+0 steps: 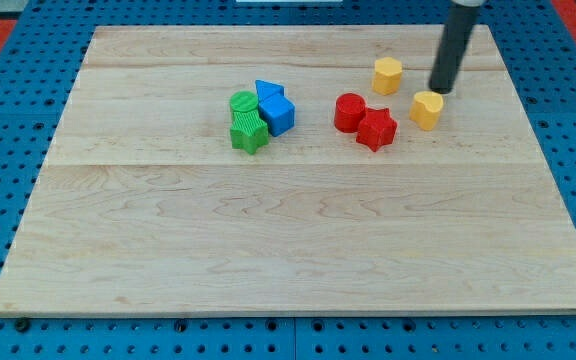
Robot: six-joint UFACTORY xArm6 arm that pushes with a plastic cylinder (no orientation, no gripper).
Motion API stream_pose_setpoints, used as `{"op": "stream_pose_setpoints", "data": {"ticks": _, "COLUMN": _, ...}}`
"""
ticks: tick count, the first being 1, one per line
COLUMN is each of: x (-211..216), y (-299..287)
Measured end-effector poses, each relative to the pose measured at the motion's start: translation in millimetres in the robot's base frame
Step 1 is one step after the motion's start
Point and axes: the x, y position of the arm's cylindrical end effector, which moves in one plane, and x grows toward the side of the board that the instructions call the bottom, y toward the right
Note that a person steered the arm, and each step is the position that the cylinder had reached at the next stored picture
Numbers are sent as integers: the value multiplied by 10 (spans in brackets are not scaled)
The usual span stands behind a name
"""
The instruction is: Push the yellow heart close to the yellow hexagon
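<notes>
The yellow heart lies on the wooden board at the view's upper right. The yellow hexagon sits a short way up and to the left of it, with a small gap between them. My tip rests on the board just above and slightly right of the yellow heart, very close to its top edge, and to the right of the yellow hexagon. The dark rod rises from the tip toward the view's top edge.
A red cylinder and a red star touch each other just left of the yellow heart. Further left, a green cylinder, green star, blue triangle and blue block form a cluster.
</notes>
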Motion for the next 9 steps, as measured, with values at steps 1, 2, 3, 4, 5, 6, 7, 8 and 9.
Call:
{"op": "stream_pose_setpoints", "data": {"ticks": 1, "x": 60, "y": 202}}
{"op": "stream_pose_setpoints", "data": {"ticks": 2, "x": 581, "y": 335}}
{"op": "stream_pose_setpoints", "data": {"ticks": 3, "x": 721, "y": -187}}
{"op": "stream_pose_setpoints", "data": {"ticks": 4, "x": 343, "y": -259}}
{"op": "stream_pose_setpoints", "data": {"ticks": 5, "x": 45, "y": 176}}
{"op": "stream_pose_setpoints", "data": {"ticks": 6, "x": 105, "y": 12}}
{"op": "stream_pose_setpoints", "data": {"ticks": 7, "x": 177, "y": -166}}
{"op": "stream_pose_setpoints", "data": {"ticks": 8, "x": 137, "y": -166}}
{"op": "stream_pose_setpoints", "data": {"ticks": 9, "x": 155, "y": -166}}
